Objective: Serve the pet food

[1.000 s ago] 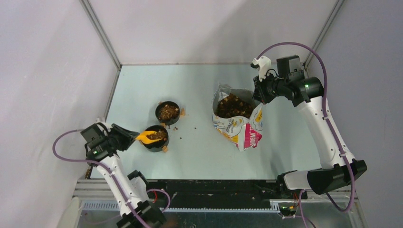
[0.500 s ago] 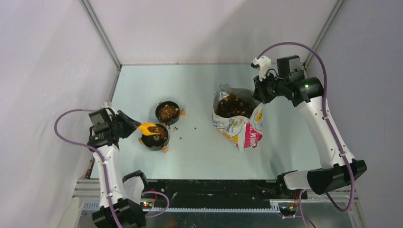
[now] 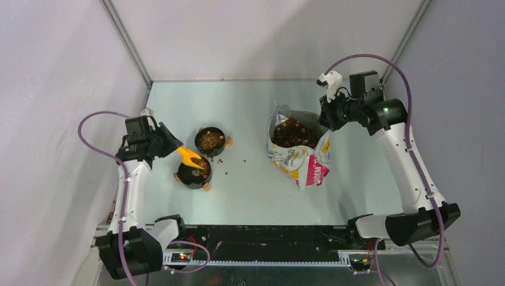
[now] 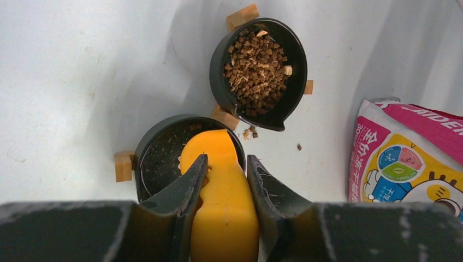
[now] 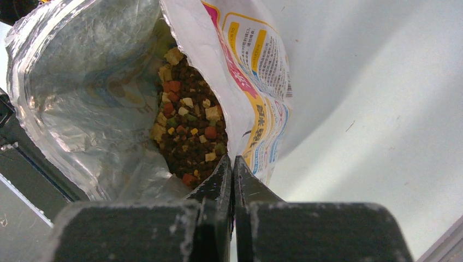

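Nearest the arm bases, on the left of the pale table (image 3: 250, 196), stands the near bowl (image 4: 161, 164), black and round, with tan tabs (image 4: 123, 166) stuck to the table at its rim. An orange scoop (image 4: 221, 207) reaches over this bowl from the left, its rounded tip above the bowl's right half. The left end effector (image 4: 226, 159) pinches the scoop, one finger pressed against each side of it. From the top camera a little brown pet food shows in the near bowl next to the scoop tip; from the wrist the scoop hides most of the inside.

Just beyond, almost touching, sits the far bowl (image 4: 218, 82), also black, with its own tabs. Pet food (image 4: 256, 65) fills it with a loose heap of small brown and tan pieces. A few loose pellets (image 4: 251, 132) lie on the table between and to the right of the two bowls.

Farther right, well apart from the bowls, the bag (image 3: 301, 164) stands upright with its mouth open, white with yellow and pink print. Inside is much more pet food, dark brown mixed with tan, red and green bits. At the bag's far right rim the right end effector (image 5: 233, 164) is pressed together, clamped on the edge of the bag and holding the mouth open.
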`<action>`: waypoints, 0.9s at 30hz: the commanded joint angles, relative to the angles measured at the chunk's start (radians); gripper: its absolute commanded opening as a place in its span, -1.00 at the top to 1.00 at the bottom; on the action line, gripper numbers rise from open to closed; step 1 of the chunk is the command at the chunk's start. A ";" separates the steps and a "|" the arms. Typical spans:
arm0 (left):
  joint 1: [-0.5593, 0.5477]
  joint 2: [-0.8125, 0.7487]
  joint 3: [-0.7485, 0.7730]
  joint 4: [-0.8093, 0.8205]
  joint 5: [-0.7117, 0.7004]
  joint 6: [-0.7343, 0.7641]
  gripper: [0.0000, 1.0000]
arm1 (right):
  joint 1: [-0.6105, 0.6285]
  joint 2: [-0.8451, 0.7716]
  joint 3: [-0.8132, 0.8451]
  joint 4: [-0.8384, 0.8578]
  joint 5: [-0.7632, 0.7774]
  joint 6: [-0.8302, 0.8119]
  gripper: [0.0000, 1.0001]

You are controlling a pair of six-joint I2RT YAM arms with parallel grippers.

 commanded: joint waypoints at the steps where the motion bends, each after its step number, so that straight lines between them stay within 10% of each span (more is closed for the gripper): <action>1: -0.049 0.034 0.054 0.075 -0.069 0.022 1.00 | -0.004 -0.053 0.019 0.093 -0.051 0.004 1.00; 27: -0.210 0.205 0.240 0.085 -0.242 0.129 1.00 | -0.017 -0.089 -0.006 0.089 -0.054 0.006 1.00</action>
